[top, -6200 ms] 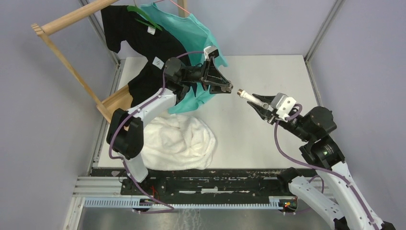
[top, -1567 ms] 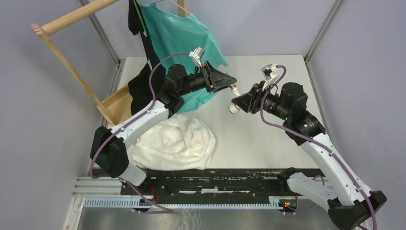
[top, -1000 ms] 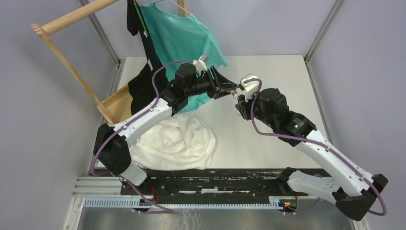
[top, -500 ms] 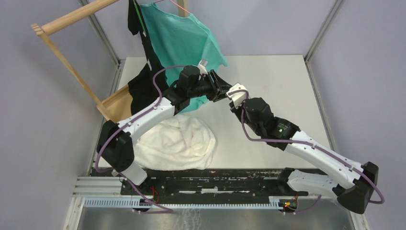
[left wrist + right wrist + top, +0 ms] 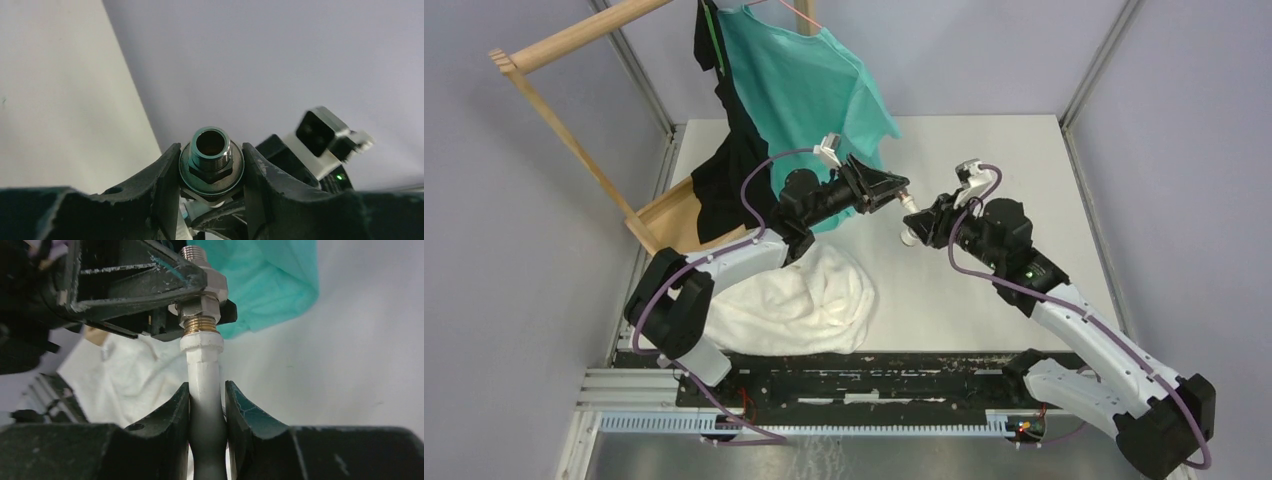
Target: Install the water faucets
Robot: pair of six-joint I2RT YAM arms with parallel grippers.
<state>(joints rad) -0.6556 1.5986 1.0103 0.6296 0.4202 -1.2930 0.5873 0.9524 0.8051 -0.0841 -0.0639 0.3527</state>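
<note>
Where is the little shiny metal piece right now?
In the left wrist view the silver fitting sits pinched in the left pincer, above the middle of the table, end to end with the white spout in the right pincer.

Two pincers are in view, the left pincer (image 5: 902, 193) and the right pincer (image 5: 923, 222). There is one white plastic spout (image 5: 203, 375) and one silver threaded fitting (image 5: 211, 160). Cloth items number three: one teal T-shirt (image 5: 804, 80), one black garment (image 5: 729, 170) and one white towel (image 5: 794, 300). There is also one wooden frame (image 5: 564, 130) and one tabletop (image 5: 1014, 160).
</note>
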